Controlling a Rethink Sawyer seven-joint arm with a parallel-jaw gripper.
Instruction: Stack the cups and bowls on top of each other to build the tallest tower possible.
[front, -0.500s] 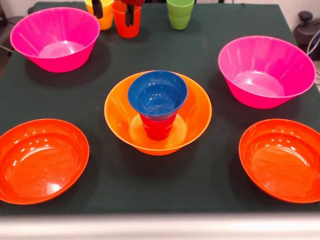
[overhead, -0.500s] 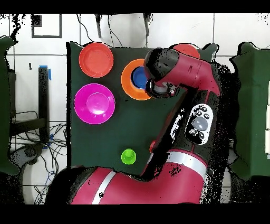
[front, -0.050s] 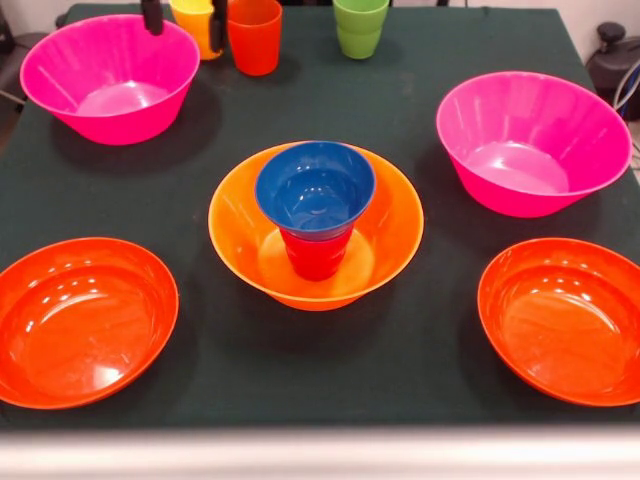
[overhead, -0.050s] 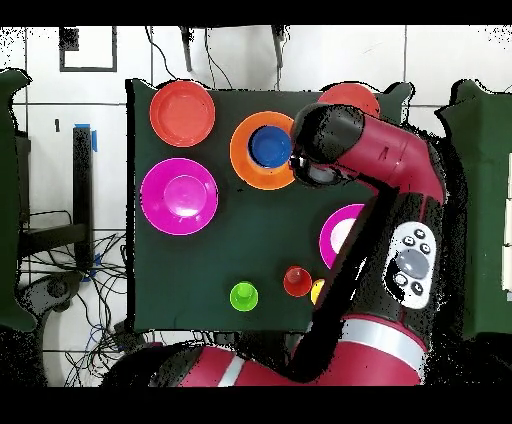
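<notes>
Gripper (front, -0.050s: 183, 14) high above mid-table, near the orange bowl, fingers spread wide, nothing clamped. Orange cup (front, -0.050s: 254, 35) stands just beside the yellow cup, untouched; green cup (front, -0.050s: 360, 25) further along. Tower mid-table: orange bowl (front, -0.050s: 385, 225), red cup (front, -0.050s: 316, 255) inside, blue bowl (front, -0.050s: 314, 187) on top.

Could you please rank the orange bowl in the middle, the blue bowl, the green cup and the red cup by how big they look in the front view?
1. Orange bowl, clearly widest.
2. Blue bowl.
3. Green cup and red cup: unsure. The green cup is cut off at the top edge and farther away; the red cup is partly hidden under the blue bowl.
</notes>
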